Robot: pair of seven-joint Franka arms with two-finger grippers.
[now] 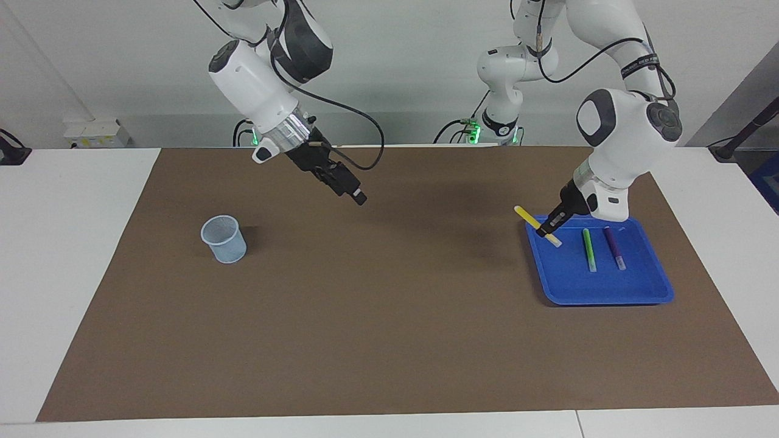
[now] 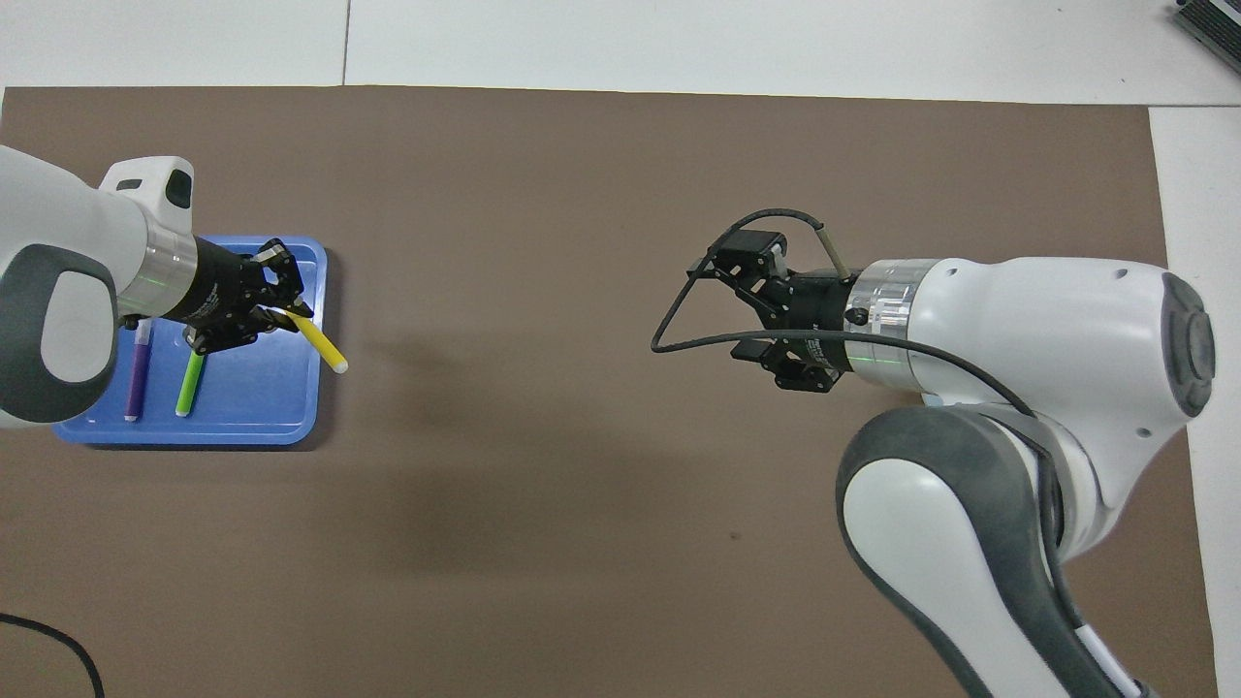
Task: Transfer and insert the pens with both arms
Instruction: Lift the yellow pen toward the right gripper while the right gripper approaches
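Yellow pen (image 1: 537, 225) is clamped in the left pincer (image 1: 543, 231), tilted, over the blue tray's (image 1: 608, 286) rim twd the worktop's middle. Green pen (image 1: 588, 249) & purple pen (image 1: 614, 248) lie in the tray. Right pincer (image 1: 359, 198) wide, empty, over bare brown mat (image 1: 389, 340). Risk: thin, slanted grip; pen may swivel or drop at handover. Plenty of room btw arms; plastic cup (image 1: 224, 239) stands well apart.
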